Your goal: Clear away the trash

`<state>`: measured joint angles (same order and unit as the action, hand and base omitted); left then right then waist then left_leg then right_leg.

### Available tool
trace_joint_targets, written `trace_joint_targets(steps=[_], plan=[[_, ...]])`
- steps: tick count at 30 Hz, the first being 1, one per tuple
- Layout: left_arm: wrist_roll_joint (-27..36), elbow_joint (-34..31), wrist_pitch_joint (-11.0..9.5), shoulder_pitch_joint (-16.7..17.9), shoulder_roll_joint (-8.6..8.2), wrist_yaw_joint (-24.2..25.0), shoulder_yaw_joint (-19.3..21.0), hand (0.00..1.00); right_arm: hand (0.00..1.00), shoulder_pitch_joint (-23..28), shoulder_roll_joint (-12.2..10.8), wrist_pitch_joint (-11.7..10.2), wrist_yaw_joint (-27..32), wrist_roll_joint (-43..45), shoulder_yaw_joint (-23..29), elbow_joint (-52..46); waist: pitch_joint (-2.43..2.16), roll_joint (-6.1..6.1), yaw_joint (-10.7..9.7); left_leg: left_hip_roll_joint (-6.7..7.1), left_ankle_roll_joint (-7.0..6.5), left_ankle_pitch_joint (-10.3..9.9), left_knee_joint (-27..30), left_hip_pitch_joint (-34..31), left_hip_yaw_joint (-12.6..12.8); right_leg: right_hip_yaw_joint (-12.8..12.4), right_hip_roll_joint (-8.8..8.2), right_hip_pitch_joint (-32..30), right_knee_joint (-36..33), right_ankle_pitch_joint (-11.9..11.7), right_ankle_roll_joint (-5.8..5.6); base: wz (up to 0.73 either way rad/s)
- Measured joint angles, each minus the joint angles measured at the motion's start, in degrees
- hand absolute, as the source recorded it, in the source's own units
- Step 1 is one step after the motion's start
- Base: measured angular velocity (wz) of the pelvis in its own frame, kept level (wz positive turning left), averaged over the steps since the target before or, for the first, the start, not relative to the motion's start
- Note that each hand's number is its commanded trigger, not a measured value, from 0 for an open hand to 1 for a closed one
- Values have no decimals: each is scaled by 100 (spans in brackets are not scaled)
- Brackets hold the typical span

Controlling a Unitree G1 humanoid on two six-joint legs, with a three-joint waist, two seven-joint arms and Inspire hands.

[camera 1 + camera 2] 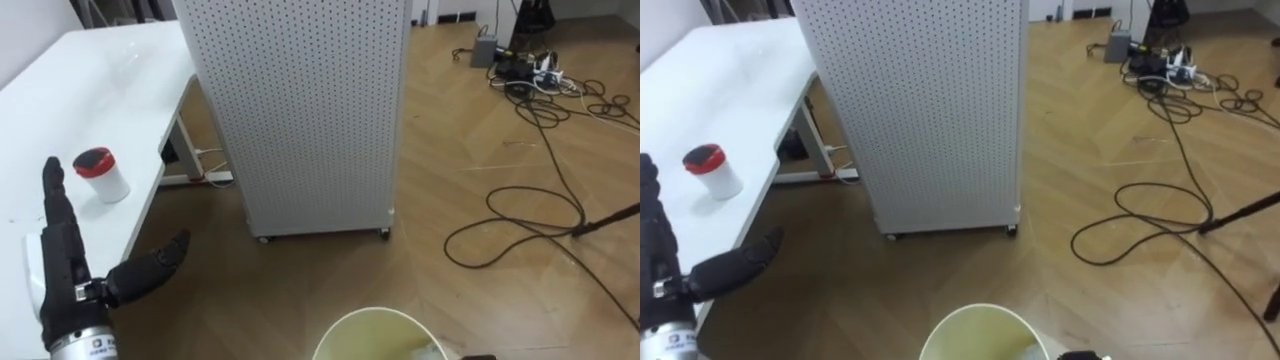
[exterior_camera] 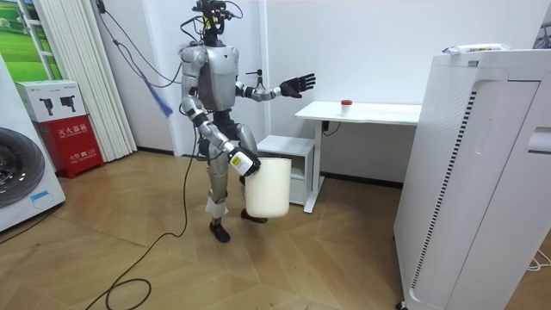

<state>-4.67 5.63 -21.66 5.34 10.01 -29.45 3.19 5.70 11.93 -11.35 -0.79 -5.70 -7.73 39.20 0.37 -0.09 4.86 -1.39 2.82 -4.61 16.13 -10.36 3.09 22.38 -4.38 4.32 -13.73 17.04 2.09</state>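
Note:
A small white cup with a red lid stands on the white table near its right edge; in the room view it is the red-topped cup. My left hand is raised in front of the table edge, just short of the cup, open with fingers straight and the thumb spread. In the room view it reaches right toward the table as the left hand. My right hand hangs low, shut on the rim of a white bin. The bin's round rim shows below me.
A tall white perforated cabinet on castors stands right of the table. Black cables and a power strip lie on the wooden floor at the right. A washing machine and a red box stand at the room view's left.

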Motion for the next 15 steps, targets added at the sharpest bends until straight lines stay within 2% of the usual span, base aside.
trace_joint_targets(steps=[5, 7, 9, 11, 12, 14, 15], plan=[[5, 2, 0, 1, -2, 3, -1, 0, 100, 15, -33, 28, 9, 0, -10, 11, 7, -4, -8, 54, -73, -53, -14, 67, 41, 48, -54, 68, -69, -3, -27, 10], [1, 16, 0, -5, -5, 17, -5, 0, 100, 16, -31, 67, 42, 37, -4, 17, 23, 2, -81, 110, -128, -86, -73, 172, 178, 151, -174, 37, -448, 44, -110, 34], [1, 28, -1, -18, -7, 13, -6, 0, 100, 27, -52, 91, 89, 50, 12, 55, 41, -4, -153, 164, -196, -125, -97, 297, 180, 130, -250, 46, -717, 59, -142, 51], [1, 36, -1, -38, -5, -44, -15, 0, 100, 41, -49, 87, 140, 56, 7, 42, 45, -47, -130, 233, -278, -177, -83, 329, 99, -93, -262, 87, -702, 80, -209, 30], [3, 52, -1, -46, -4, -45, -15, 0, 100, 34, -48, 87, 146, 57, 7, 43, 50, -38, -115, 257, -287, -180, -83, 316, 62, -129, -260, 85, -702, 69, -229, 17], [5, 148, 0, -79, -4, -39, -15, 0, 100, 57, -76, 87, 128, 82, -2, 43, 79, -7, -113, 330, -320, -163, -87, 294, -170, -266, -274, 42, -708, 19, -342, 19], [4, 151, 0, -77, -5, -39, -10, 0, 100, 72, -91, 86, 116, 122, -2, 43, 78, -26, -100, 346, -329, -167, -84, 284, -167, -329, -264, 64, -639, 14, -356, 6]])
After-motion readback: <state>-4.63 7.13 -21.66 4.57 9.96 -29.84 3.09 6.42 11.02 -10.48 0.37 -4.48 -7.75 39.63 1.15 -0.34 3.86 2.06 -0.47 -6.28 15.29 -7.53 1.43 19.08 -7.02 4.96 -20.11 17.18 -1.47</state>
